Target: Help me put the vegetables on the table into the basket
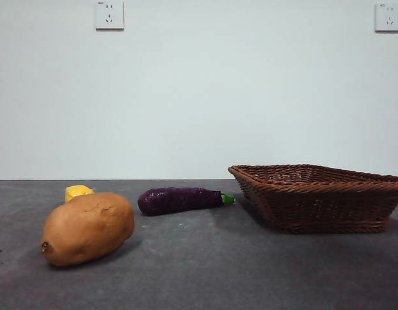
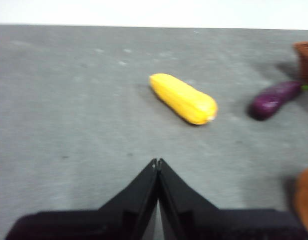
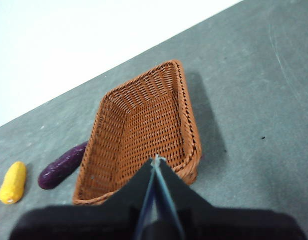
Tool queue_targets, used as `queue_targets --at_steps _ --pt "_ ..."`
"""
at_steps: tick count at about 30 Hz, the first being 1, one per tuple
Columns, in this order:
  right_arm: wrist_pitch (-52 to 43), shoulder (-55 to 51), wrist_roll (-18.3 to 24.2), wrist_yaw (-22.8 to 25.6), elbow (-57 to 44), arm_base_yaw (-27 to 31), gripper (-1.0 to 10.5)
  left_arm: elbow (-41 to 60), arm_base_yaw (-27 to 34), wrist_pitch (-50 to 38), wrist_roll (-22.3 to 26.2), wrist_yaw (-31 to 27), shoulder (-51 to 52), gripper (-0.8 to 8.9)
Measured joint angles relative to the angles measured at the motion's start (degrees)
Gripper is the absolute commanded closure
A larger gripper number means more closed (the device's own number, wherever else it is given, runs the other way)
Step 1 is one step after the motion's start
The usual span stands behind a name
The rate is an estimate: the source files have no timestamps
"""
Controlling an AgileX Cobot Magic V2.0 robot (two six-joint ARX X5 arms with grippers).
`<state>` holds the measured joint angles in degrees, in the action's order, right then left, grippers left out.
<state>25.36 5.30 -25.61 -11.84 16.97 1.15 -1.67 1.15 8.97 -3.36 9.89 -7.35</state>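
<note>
Starting layout, all three vegetables on the desk (image 1: 205, 271) and none in the basket (image 1: 318, 197). My left fingers (image 2: 157, 162) are clenched, tips pressed together with nothing between them, hanging above bare desk; my right fingers (image 3: 154, 161) are likewise clenched and empty, poised over the near rim of the basket. The relation that matters: the yellow piece (image 2: 183, 98), an elongated form in the left wrist view though only a small chunk shows behind the potato (image 1: 88, 227) in the front view, lies ahead of my left fingers and apart from them, its long axis running oblique to the line of my closed tips. I judge that the left arm is the nearer one for it and would need its fingers released and turned across that axis. The eggplant (image 1: 179, 200) lies between the potato and the basket, green stem pointing at the basket, close to its wall but not touching. The potato sits farthest from the basket. The desk is flat, dark grey and matte; the basket's interior is empty.
</note>
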Motion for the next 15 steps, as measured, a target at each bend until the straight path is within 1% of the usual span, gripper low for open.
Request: queue_targets --at_steps 3,6,8,11,15 --pt "2.6 4.1 -0.8 -0.2 4.4 0.0 9.5 -2.1 0.0 0.8 -2.1 2.4 -1.7 8.19" --pt "4.6 10.0 -0.8 -0.3 8.9 0.0 9.5 -4.6 0.0 0.9 -4.4 2.8 -4.3 8.19" --pt "5.3 14.7 -0.6 -1.7 11.9 0.0 9.5 -6.1 0.0 0.9 -5.6 3.6 -6.4 8.19" --pt "6.5 22.1 0.6 -6.8 16.4 0.0 9.5 -8.9 0.0 0.9 -6.4 5.4 -10.4 8.19" --pt "9.7 33.6 3.8 -17.4 23.2 0.0 9.5 -13.9 0.0 0.9 -6.8 8.3 -17.3 8.18"
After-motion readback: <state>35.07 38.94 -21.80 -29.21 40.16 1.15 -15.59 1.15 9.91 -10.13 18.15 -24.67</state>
